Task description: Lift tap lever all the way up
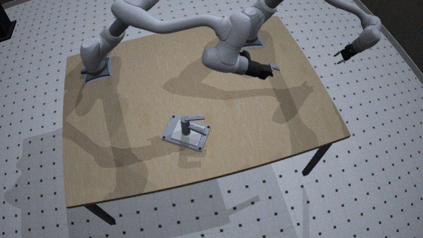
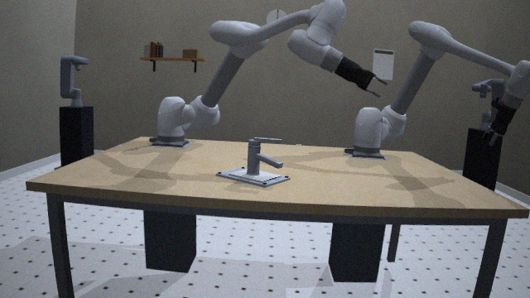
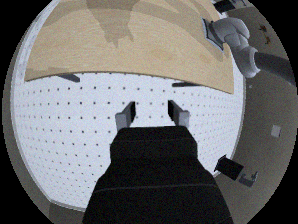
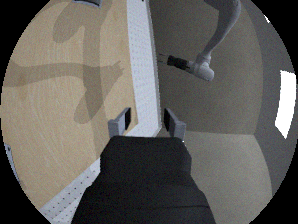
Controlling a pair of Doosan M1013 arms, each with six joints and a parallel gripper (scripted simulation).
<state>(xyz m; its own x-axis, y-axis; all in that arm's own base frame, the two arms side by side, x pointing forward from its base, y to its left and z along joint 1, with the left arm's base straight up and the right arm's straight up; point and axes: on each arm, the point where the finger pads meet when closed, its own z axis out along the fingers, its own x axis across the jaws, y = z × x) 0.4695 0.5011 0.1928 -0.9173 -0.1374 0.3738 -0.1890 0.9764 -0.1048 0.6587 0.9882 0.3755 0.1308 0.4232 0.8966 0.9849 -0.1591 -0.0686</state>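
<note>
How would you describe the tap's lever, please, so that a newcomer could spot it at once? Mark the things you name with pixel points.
On the wooden table [image 1: 132, 185] [image 2: 373, 196] [image 3: 155, 50] [image 4: 30, 125] stands a grey tap [image 1: 186, 129] [image 2: 253, 159]. The lever [image 1: 195, 117] [image 2: 269, 140] is the thin, flat bar at its very top. The thicker spout [image 1: 197, 127] [image 2: 270, 161] beneath slopes downward; the lever lies nearly level.

spout just beneath lever, open air above lever, nothing overhead
</note>
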